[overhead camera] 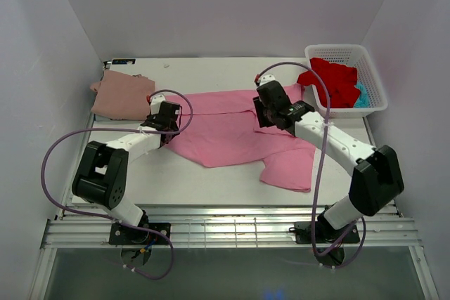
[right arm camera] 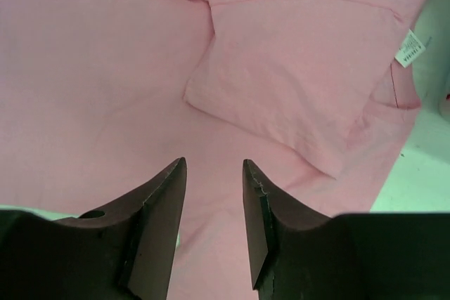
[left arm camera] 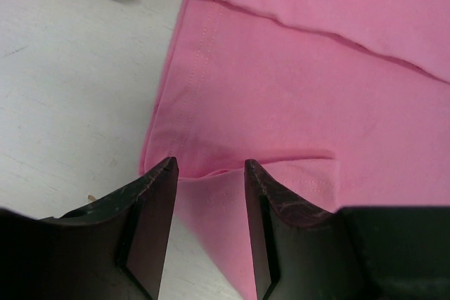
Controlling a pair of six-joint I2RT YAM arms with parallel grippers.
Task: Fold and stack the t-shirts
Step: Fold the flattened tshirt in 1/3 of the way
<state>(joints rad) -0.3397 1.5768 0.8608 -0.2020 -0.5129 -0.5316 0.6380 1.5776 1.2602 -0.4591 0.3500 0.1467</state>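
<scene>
1. Two robot arms rise from the near edge of a white table [overhead camera: 162, 180] and reach away over it.
2. A bright pink t-shirt [overhead camera: 225, 131] lies across the middle of the table, partly folded. One loose flap [overhead camera: 288, 170] trails toward the near right.
3. The left gripper [left arm camera: 211, 166] hangs low at the shirt's left edge. Its jaws are apart and grasp nothing. A small turned-over corner of the hem lies on the table beneath the gap between them.
4. Farther in, the right gripper [right arm camera: 214, 163] hovers above the middle of the shirt. Its jaws are released too, with only flat pink cloth beneath. Beyond it a flap is folded in over the body, and a white neck label [right arm camera: 410, 47] shows toward the far right.
5. In the far left corner sits a dusty rose t-shirt [overhead camera: 123, 96], folded into a neat block.
6. In the far right corner stands a white latticed basket [overhead camera: 337, 48]. It holds a crumpled red t-shirt [overhead camera: 334, 79], which hangs over the rim, and a teal t-shirt [overhead camera: 361, 96].
7. The step in hand looks like folding the pink t-shirt, with both grippers free between grasps. One shirt appears finished and two wait in the basket.
8. The next move probably calls for a low pinch on the hem corner at the left, and a matching hold on the right. The loose flap needs tucking in before the next fold.
</scene>
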